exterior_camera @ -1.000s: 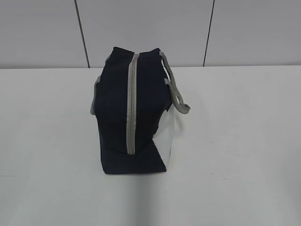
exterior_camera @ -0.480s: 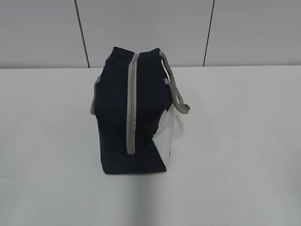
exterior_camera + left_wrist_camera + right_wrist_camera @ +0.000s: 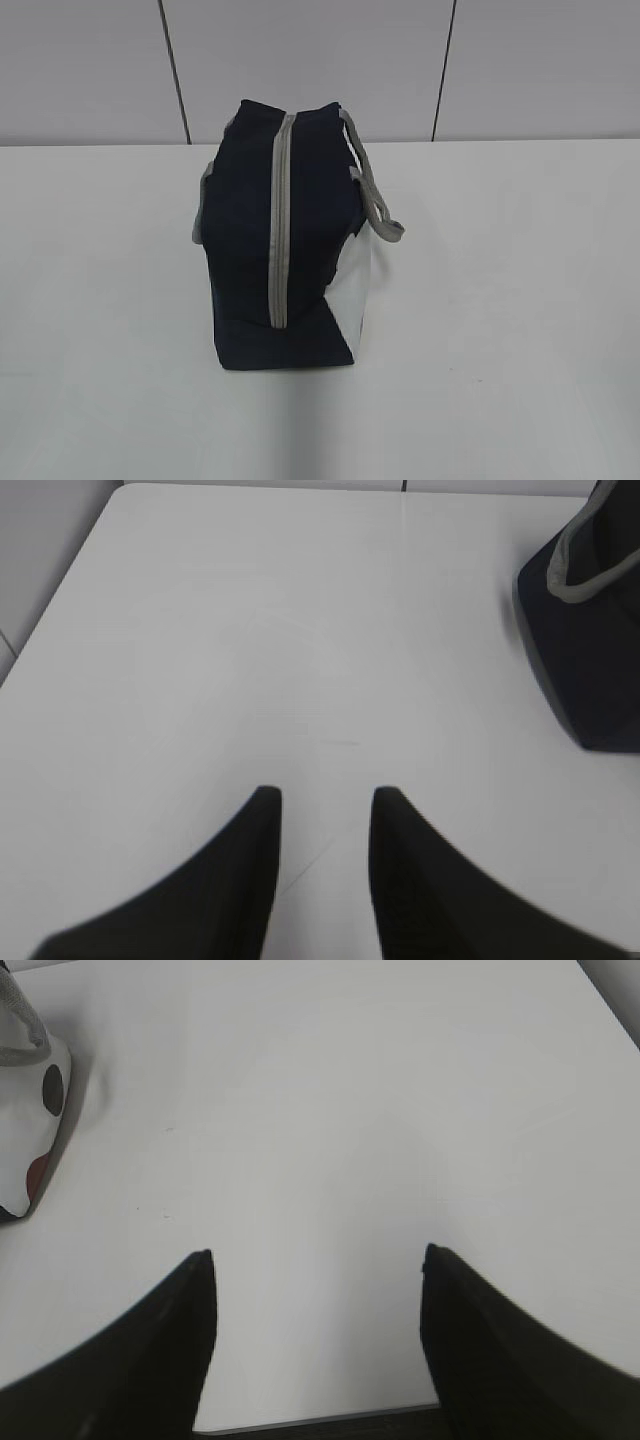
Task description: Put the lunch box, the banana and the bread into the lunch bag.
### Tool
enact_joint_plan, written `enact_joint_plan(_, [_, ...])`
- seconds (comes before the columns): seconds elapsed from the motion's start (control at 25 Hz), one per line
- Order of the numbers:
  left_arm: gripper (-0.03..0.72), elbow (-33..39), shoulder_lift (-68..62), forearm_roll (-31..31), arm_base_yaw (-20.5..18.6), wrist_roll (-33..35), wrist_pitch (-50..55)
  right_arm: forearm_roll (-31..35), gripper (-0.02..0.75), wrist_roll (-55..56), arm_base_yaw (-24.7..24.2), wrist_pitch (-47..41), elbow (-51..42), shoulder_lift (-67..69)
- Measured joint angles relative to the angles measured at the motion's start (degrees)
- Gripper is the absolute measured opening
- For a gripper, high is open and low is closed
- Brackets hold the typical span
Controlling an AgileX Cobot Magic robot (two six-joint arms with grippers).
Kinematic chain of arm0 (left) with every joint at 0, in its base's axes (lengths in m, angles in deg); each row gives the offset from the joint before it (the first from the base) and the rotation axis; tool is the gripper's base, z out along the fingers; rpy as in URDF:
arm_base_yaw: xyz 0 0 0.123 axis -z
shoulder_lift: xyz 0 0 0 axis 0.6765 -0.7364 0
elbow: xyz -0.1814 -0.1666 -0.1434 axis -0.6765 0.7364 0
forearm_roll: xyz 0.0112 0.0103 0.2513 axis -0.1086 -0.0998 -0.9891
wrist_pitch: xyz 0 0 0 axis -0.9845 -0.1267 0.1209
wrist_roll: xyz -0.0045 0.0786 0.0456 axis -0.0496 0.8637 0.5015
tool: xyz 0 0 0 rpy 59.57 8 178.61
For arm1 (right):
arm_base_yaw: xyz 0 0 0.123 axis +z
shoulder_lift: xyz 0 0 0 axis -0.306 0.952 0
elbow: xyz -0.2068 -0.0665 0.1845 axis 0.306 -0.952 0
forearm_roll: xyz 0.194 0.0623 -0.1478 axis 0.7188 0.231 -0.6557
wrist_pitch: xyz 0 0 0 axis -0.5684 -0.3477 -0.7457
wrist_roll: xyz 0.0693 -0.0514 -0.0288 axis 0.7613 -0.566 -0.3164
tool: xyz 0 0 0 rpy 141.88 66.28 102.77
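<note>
The navy lunch bag [image 3: 280, 240] stands in the middle of the white table, its grey zipper [image 3: 281, 220] closed along the top and end. Its grey strap handle [image 3: 372, 190] hangs to the right. The bag shows at the right edge of the left wrist view [image 3: 590, 650] and its white side panel at the left edge of the right wrist view [image 3: 30, 1130]. My left gripper [image 3: 325, 795] is open and empty over bare table. My right gripper [image 3: 315, 1255] is open wide and empty. The lunch box, banana and bread are out of view. Neither gripper shows in the exterior view.
The white table [image 3: 500, 300] runs back to a grey panelled wall [image 3: 320, 60]. The table's left edge shows in the left wrist view [image 3: 60, 590], its front edge in the right wrist view [image 3: 320, 1422].
</note>
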Motion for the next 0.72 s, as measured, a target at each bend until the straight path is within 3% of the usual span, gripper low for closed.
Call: enact_joint_plan(0.72, [0.235, 0.0, 0.0, 0.0, 0.0, 0.0, 0.0, -0.1, 0.474, 0.0, 0.0, 0.0, 0.0, 0.0])
